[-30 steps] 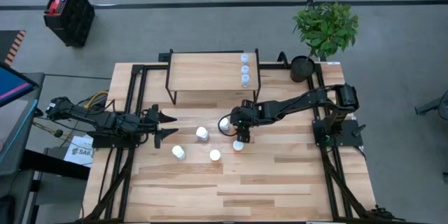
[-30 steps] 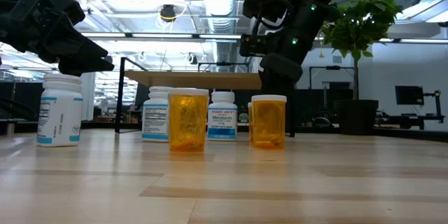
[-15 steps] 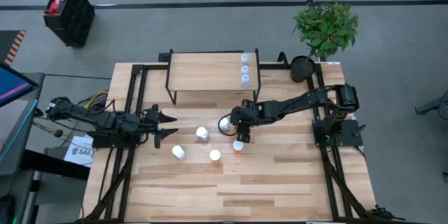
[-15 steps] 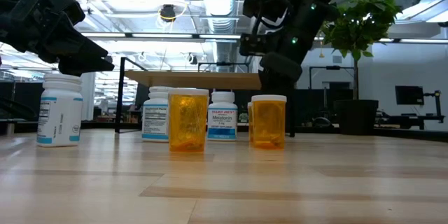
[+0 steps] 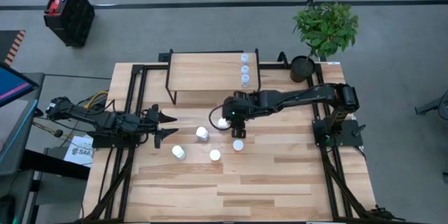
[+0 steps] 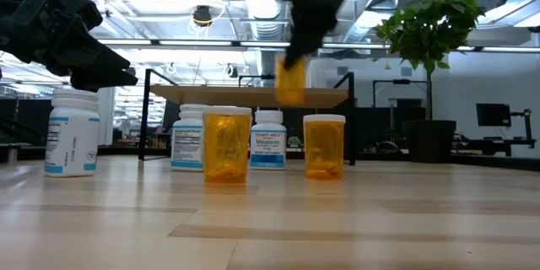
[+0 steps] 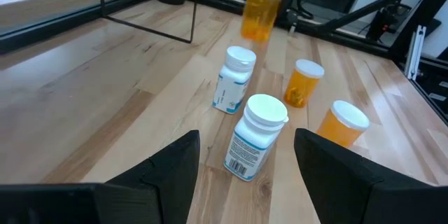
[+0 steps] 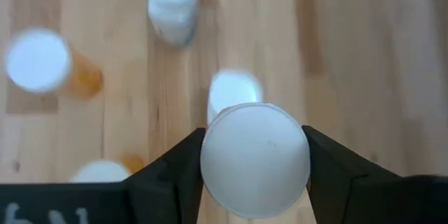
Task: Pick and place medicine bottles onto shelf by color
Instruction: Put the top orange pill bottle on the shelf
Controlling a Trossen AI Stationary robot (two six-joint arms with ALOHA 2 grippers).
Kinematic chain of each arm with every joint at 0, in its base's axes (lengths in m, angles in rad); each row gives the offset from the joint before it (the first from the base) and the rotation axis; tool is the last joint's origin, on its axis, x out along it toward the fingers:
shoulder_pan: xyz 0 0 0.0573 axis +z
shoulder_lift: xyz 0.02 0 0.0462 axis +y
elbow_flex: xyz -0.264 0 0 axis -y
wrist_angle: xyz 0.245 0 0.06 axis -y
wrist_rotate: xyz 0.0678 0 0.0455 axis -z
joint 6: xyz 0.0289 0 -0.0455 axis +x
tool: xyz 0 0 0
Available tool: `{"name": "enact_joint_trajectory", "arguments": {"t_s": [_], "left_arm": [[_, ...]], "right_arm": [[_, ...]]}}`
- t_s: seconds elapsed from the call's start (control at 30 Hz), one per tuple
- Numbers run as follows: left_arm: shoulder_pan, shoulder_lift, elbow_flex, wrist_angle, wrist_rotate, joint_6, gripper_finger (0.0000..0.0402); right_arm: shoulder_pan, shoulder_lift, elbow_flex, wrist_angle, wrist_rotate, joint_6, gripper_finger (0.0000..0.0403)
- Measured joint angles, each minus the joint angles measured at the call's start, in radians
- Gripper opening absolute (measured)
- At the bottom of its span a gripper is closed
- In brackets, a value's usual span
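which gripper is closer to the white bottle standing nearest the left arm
Left. The left gripper sits just beside that white bottle, open. The right gripper is farther off, holding an orange bottle raised above the table.

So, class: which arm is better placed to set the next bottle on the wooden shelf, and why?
The right. Its pincer already grips the white-capped orange bottle lifted above the table, beside the light wood shelf with black legs. The left pincer waits open and empty near the table's left edge, farther away.
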Motion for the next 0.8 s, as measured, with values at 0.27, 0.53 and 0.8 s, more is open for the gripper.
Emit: {"name": "enact_joint_trajectory", "arguments": {"t_s": [0.27,0.53,0.8], "left_arm": [[0.0,0.0,0.0,0.0,0.0,0.0,0.0222],[0.0,0.0,0.0,0.0,0.0,0.0,0.0222],[0.0,0.0,0.0,0.0,0.0,0.001,0.0222]], "right_arm": [[-0.046,0.0,0.211,0.009,0.0,-0.186,0.0205],[-0.181,0.0,0.277,0.14,0.0,-0.354,0.02],[-0.312,0.003,0.277,0.294,0.0,-0.506,0.02]]}}
